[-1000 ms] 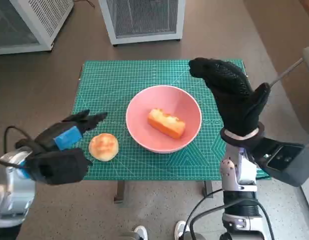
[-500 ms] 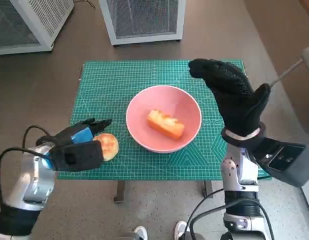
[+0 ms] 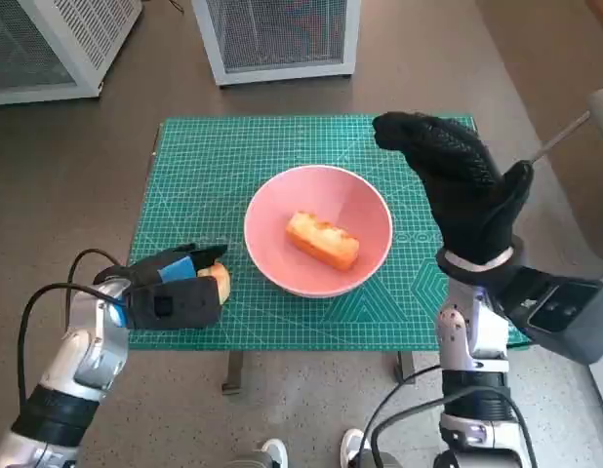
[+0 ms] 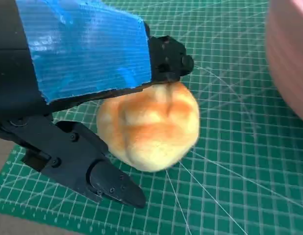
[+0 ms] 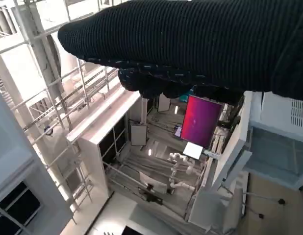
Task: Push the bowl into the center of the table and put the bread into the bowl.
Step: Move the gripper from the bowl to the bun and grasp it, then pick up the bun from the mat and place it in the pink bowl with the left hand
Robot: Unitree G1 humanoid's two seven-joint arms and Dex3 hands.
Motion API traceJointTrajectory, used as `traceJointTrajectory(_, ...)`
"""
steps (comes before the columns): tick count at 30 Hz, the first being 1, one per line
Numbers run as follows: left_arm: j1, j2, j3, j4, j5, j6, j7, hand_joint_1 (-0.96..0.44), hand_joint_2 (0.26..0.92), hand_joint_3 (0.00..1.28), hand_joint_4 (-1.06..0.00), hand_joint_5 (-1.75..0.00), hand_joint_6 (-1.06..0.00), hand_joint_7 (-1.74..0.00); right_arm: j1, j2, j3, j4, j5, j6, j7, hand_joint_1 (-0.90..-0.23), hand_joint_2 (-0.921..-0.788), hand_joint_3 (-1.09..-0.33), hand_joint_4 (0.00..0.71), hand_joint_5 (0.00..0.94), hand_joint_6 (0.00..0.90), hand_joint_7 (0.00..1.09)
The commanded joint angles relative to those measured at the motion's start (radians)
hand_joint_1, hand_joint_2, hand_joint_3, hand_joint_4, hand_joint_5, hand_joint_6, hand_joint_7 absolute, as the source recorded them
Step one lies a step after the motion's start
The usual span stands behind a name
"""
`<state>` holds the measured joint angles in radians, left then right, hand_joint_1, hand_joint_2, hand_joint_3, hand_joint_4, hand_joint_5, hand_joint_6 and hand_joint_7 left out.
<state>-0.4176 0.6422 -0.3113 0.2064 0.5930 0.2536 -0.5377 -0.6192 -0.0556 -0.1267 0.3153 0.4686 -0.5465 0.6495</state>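
Two pieces of bread show on the green cutting mat (image 3: 233,166) that covers the table. One, an oblong golden loaf piece (image 3: 324,240), lies inside the pink bowl (image 3: 319,195), which sits near the middle of the mat. The other, a round bread roll (image 4: 150,126), lies near the mat's front left corner, just left of the bowl and apart from it. The left hand (image 3: 175,291) is down over this roll: in the left wrist view its fingers (image 4: 166,58) lie across the top of the roll and its thumb (image 4: 100,174) reaches along the roll's other side, so the roll sits between them, though whether they actually grip it cannot be told. The right hand (image 3: 458,190) is raised above the mat's right edge, fingers extended together, holding nothing.
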Motion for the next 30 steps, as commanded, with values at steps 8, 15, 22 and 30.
traceJointTrajectory(8,0.042,-0.048,-0.041,0.025,0.094,-0.033,0.192,0.05,0.819,0.04,-0.4,-0.04,-0.47,-0.06,0.011,0.003,0.001,0.001,-0.003,0.007,0.001,-0.493,-0.921,-0.456,0.251,0.001,-0.001,0.66)
traceJointTrajectory(15,0.056,-0.037,-0.067,0.05,0.155,-0.112,0.328,0.04,0.893,0.08,-0.66,-0.63,-0.63,-0.69,0.013,0.003,0.002,-0.002,-0.007,0.007,-0.003,-0.498,-0.921,-0.455,0.251,0.001,-0.001,0.66)
traceJointTrajectory(22,0.068,0.001,-0.028,-0.013,0.162,-0.166,0.366,0.0,0.917,0.06,-0.71,-1.1,-0.62,-1.14,0.014,0.002,0.003,-0.007,-0.001,0.012,0.0,-0.507,-0.921,-0.453,0.252,0.001,-0.001,0.67)
traceJointTrajectory(30,0.09,0.023,0.09,-0.184,0.098,-0.194,0.365,0.0,0.919,0.04,-0.75,-1.07,-0.64,-1.17,0.014,0.001,0.001,-0.003,0.004,0.016,0.002,-0.504,-0.921,-0.45,0.254,0.002,-0.001,0.67)
